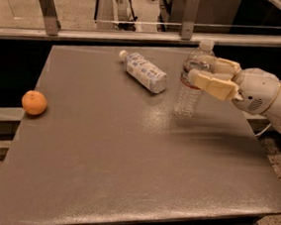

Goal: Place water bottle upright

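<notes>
The robot's white arm (273, 100) is running off the right edge of the view, so only its last section is showing, and the near tan finger (210, 85) is covering most of the band around the shoulder of the clear, ribbed plastic water bottle with a white cap (187, 99). Only the tip of the far finger is hiding behind the bottle. Whether the bottle's base is resting on the flat grey table (124, 172) or hanging just above it is hard to tell. The bottle is sitting close to upright, toward the table's right rear part, near the right edge. A shorter bottle wrapped in a white-blue label (144, 72) is lying on its side just to its left, apart from it, and a round orange fruit (34, 102) is sitting at the far left edge. The whole front half of the tabletop is lying open, while a metal rail with two upright brackets (190, 12) is closing off the back. The gripper (198, 73) is reaching in from the right, its fingers clamping the water bottle from both sides just under the shoulder.
</notes>
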Robot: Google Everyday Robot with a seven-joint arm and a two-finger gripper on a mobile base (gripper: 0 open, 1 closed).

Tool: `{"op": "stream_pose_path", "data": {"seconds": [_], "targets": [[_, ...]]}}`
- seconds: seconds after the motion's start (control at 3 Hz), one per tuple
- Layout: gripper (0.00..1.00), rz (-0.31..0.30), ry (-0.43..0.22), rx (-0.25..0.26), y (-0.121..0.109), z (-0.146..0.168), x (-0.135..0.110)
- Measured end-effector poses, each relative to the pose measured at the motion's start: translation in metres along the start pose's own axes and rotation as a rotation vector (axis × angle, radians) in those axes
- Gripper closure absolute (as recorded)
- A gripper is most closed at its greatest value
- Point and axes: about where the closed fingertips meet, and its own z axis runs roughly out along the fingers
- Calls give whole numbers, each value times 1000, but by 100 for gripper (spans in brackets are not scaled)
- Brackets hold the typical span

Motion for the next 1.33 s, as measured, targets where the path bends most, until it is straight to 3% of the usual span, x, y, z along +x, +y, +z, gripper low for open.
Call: {"op": "stream_pose_path", "data": {"seconds": [0.33, 0.67, 1.0, 1.33], "targets": [[100, -12, 1, -20, 4, 6, 5], [82, -24, 15, -31, 9, 12, 10], [51, -23, 24, -47, 15, 17, 20], [28, -11, 23, -58, 19, 19, 27]]}}
